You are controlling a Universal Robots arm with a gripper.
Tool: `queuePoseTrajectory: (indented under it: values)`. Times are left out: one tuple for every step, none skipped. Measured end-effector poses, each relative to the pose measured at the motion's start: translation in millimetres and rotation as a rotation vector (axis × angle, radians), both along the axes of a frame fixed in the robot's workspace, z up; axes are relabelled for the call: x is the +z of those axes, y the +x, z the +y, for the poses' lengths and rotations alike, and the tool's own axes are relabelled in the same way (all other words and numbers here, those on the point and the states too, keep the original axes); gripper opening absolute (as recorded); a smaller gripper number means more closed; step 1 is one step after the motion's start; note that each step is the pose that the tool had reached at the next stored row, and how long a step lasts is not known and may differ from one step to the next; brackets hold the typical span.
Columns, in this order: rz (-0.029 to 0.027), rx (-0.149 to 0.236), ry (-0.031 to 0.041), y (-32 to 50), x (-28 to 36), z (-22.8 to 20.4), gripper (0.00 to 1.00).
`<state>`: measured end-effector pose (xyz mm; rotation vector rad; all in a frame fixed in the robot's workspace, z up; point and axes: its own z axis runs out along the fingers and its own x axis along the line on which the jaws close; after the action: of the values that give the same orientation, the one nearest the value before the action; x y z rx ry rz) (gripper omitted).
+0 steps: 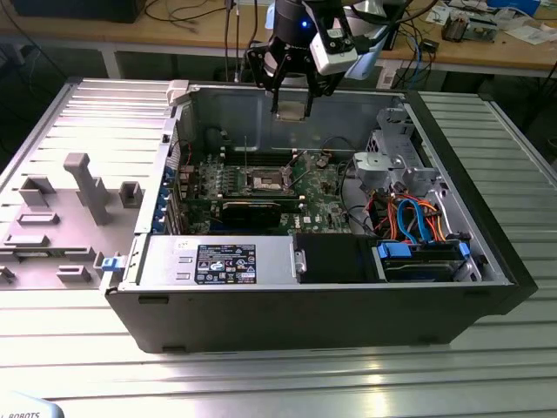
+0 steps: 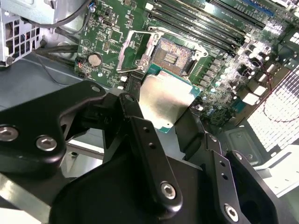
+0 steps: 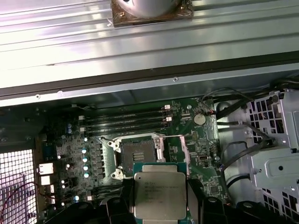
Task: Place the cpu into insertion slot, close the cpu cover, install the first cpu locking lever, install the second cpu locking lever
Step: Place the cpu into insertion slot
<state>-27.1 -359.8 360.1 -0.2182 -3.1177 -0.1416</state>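
Note:
My gripper hangs above the open computer case, shut on the cpu, a flat silver square. In both wrist views the cpu sits between the black fingers, held in the air above the green motherboard. The insertion slot lies open just beyond the chip, with its dark contact field bare. The silver cpu cover stands swung up at one edge of the slot. A thin wire lever is raised beside it.
The case's metal walls ring the board. Long black memory slots run beside the socket. At the exterior view's right stand a drive cage and orange and blue cables. A grey fixture plate lies at its left.

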Motion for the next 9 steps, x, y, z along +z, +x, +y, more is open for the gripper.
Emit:
queuePoseTrajectory:
  values:
    - [0.0000,-0.012,-0.0001,0.0,-0.1,0.0,0.54]
    - [0.0000,-0.028,-0.0001,0.0,-0.2,0.0,0.54]
    - [0.0001,-0.035,-0.0001,-0.1,-0.2,0.0,0.54]
    - [-0.0002,-0.038,0.0004,-0.6,-0.5,-0.2,0.54]
    - [-0.0001,-0.040,0.0002,-0.7,-0.5,-0.3,0.54]
    - [0.0000,-0.045,0.0000,-0.7,-0.5,-0.4,0.54]
    - [0.0001,-0.058,-0.0003,-0.7,-0.5,-0.4,0.54]
    - [0.0001,-0.077,-0.0001,-0.7,-0.7,-0.4,0.54]
    - [0.0001,-0.092,0.0000,-0.8,-0.9,-0.4,0.54]
